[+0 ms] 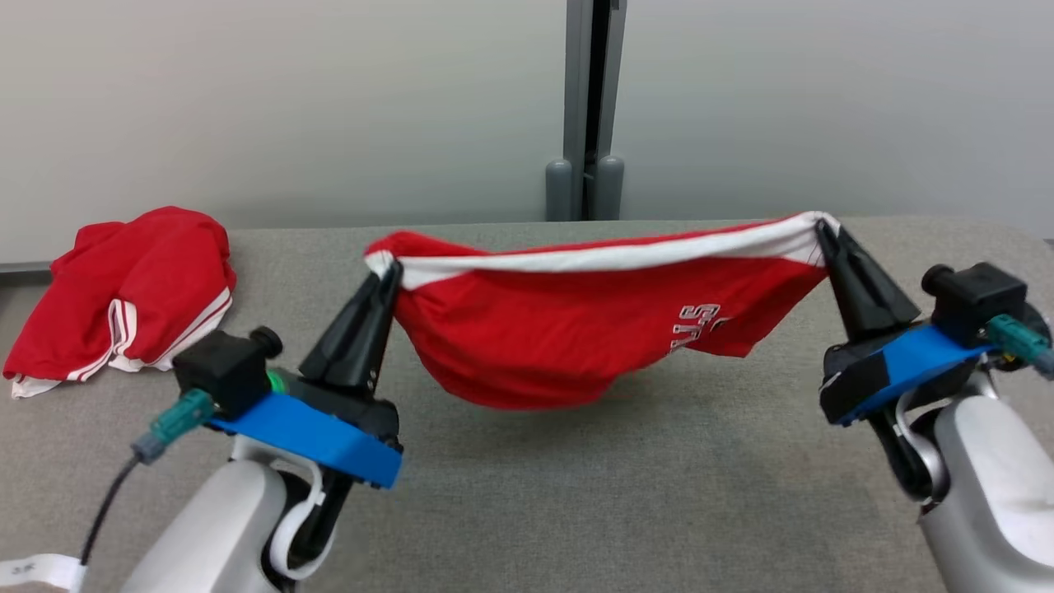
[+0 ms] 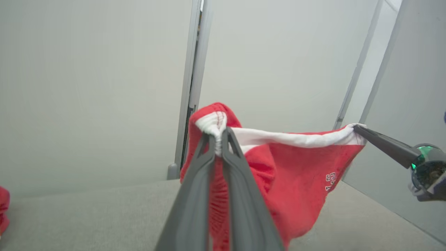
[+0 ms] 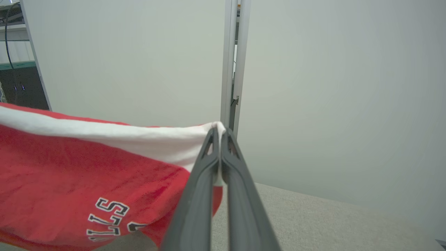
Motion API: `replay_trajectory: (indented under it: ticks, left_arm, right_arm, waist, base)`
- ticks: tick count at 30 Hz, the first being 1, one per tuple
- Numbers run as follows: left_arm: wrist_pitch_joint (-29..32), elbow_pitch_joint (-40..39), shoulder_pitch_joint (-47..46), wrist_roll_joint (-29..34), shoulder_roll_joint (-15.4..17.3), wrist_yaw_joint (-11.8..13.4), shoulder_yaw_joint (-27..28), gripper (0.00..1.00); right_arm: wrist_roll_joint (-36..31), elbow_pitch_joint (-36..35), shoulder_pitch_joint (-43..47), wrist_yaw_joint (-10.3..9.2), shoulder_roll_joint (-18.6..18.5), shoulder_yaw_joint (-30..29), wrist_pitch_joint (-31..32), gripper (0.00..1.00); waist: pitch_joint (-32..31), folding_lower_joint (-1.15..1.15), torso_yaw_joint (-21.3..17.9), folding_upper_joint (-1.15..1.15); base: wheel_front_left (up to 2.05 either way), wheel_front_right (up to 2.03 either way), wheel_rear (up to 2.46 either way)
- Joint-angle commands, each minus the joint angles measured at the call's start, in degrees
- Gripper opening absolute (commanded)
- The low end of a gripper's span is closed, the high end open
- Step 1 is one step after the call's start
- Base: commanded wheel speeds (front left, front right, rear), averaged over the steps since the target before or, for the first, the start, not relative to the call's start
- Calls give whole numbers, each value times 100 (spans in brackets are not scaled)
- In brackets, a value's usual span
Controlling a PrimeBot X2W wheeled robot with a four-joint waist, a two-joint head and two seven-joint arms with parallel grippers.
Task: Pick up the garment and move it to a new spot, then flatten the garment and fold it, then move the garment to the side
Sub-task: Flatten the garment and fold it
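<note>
Above the grey bench (image 1: 576,511), red garment (image 1: 543,329) hung sagging, left gripper (image 1: 393,270) clamped on one end of its white band, right gripper (image 1: 822,226) clamped on the other, second red cloth (image 1: 123,288) lay crumpled far left.

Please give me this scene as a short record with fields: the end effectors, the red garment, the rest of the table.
held garment: red, white band along the top edge, white letters on the front
left end effector: shut on the band's left end
right end effector: shut on the band's right end
garment state: stretched between both, sagging in the middle, not flat
other garment: red with white stripes, crumpled at the table's far left
table: grey cloth surface
</note>
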Motion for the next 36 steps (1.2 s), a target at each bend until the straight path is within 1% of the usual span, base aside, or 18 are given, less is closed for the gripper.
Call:
replay_trajectory:
  ticks: [1,4,9,11,14,16,17,20,22,25,28,31,33,36]
  left_arm:
    - [27,-293,-116,-40,80,65,112,0]
    - [229,-1050,-260,-62,303,212,296,0]
    - [768,-2173,-568,-109,619,443,506,0]
    - [984,-2475,-708,-160,718,512,581,0]
    - [1234,-2649,-964,-134,825,577,639,0]
    - [1349,-2571,-1155,-181,822,580,648,0]
    - [1402,-2501,-1288,-183,826,568,655,0]
    - [1524,-2178,-1725,-146,781,475,619,0]
    - [1619,-1868,-2065,-121,731,408,604,0]
    - [1688,-1388,-2731,-38,683,345,637,0]
    - [1520,-972,-3416,101,555,298,721,0]
    - [1263,-718,-3932,207,426,280,810,0]
    - [1056,-606,-4118,222,294,261,844,0]
    - [885,-388,-3902,43,81,196,762,0]
  right_arm:
    - [-101,-377,125,1,-88,-111,83,0]
    - [-206,-1457,245,1,-62,-383,355,0]
    - [-338,-3132,486,1,43,-708,1052,0]
    - [-302,-3560,540,1,91,-785,1326,0]
    - [-339,-3831,493,1,105,-883,1621,0]
    - [-254,-3772,358,1,168,-915,1703,0]
    - [-280,-3700,265,1,135,-907,1739,0]
    - [-243,-3325,-161,1,151,-797,1729,0]
    - [-324,-3021,-614,1,168,-771,1646,0]
    - [-509,-2498,-1405,1,298,-835,1412,0]
    - [-786,-2076,-2213,1,427,-990,1041,0]
    - [-981,-1876,-2823,1,596,-1204,673,0]
    - [-1054,-1831,-3050,1,706,-1340,449,0]
    - [-1109,-1755,-2956,1,841,-1332,238,0]
  waist:
    - [-82,1,-77,0]
    - [-109,1,-148,0]
    - [-22,1,-271,0]
    - [79,1,-325,0]
    - [319,1,-399,0]
    - [517,1,-444,0]
    - [640,1,-471,0]
    - [992,1,-564,0]
    - [1211,1,-649,0]
    - [1534,1,-789,0]
    - [1812,1,-888,0]
    - [2045,1,-962,0]
    - [2153,1,-978,0]
    - [2241,1,-967,0]
  base:
    - [0,0,0]
    - [0,0,0]
    - [0,0,0]
    - [0,0,0]
    - [0,0,0]
    - [0,0,0]
    - [0,0,0]
    - [0,0,0]
    - [0,0,0]
    - [0,0,0]
    - [0,0,0]
    - [0,0,0]
    - [0,0,0]
    - [0,0,0]
